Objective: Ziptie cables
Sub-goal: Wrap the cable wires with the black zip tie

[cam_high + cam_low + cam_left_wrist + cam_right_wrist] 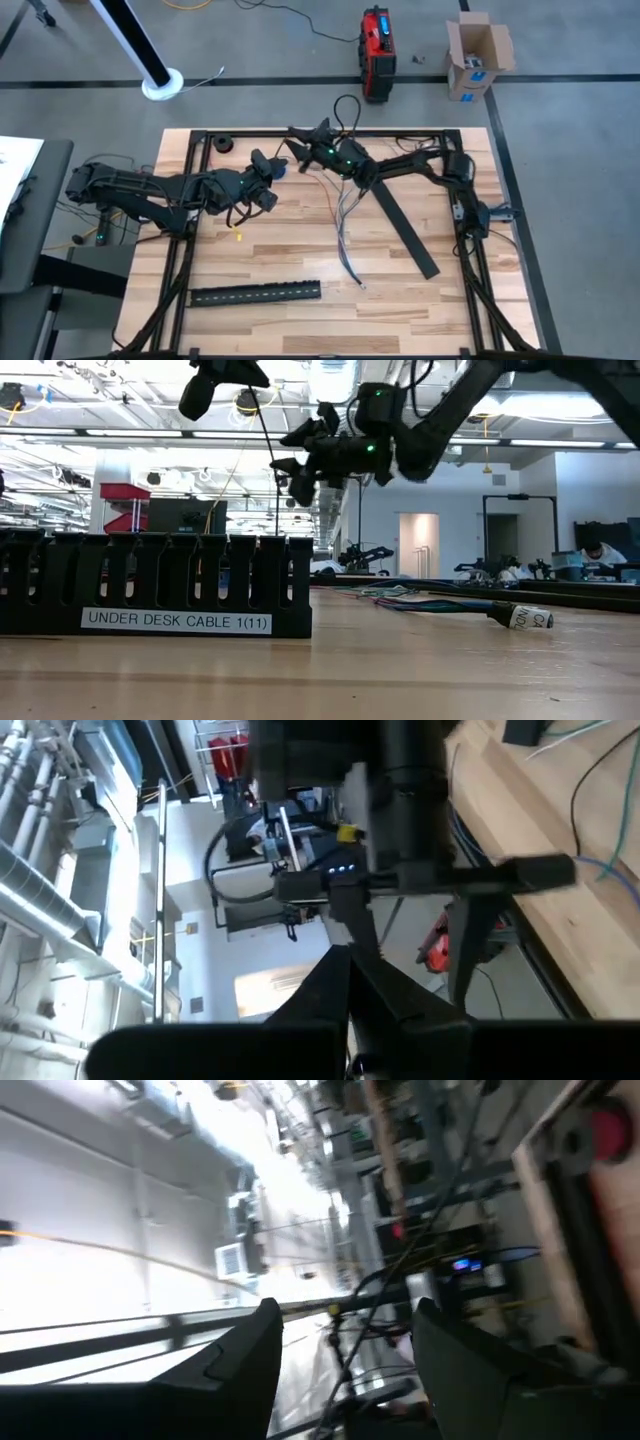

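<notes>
Grey cables trail on the table below the raised right gripper.

Both arms are black, built from chunky jointed links with dark cables looped along them. The right arm carries small green lights near its wrist, and the low view shows one glowing green on the dark housing. The left arm has bundled black wires at its base. Each ends in two flat black fingers.
</notes>
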Controlling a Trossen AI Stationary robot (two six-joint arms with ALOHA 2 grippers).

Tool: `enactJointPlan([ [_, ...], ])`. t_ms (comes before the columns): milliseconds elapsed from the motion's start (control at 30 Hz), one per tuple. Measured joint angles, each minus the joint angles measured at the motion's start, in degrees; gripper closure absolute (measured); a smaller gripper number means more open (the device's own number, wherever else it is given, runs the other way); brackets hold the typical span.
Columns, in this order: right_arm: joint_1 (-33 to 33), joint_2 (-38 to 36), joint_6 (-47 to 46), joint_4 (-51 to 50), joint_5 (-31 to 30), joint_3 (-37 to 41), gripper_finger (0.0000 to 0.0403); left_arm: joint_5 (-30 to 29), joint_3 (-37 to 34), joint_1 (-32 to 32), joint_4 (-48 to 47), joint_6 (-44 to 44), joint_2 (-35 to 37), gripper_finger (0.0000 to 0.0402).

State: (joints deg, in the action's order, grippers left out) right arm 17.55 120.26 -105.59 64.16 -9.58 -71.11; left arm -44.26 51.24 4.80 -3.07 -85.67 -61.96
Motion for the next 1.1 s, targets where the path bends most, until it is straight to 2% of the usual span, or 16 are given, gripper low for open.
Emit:
enactJointPlan([
  [233, 0.56, 6.16, -2.03, 2.13, 0.06, -7.26, 0.0195, -0.83, 0.03, 0.0, 0.05, -0.57, 0.1, 0.0401],
  [433, 0.8, 7.72, -2.37, 1.64, 0.06, -8.4, 0.0198, -1.3, 0.02, -0.02, -0.07, -0.97, 0.11, 0.0401],
  [533, 1.28, 7.65, -1.5, 1.66, 0.08, -8.42, 0.0214, -1.41, 0.03, -0.02, -0.09, -1.09, 0.12, 0.0401],
  [767, 2.94, 7.65, -0.42, 1.44, 0.21, -8.4, 0.0278, -1.45, 0.02, -0.02, -0.09, -1.11, 0.12, 0.0401],
  [1100, 3.31, 7.61, 0.39, 0.05, 0.87, -7.56, 0.0287, -1.45, 0.03, -0.02, -0.09, -1.2, 0.12, 0.0401],
])
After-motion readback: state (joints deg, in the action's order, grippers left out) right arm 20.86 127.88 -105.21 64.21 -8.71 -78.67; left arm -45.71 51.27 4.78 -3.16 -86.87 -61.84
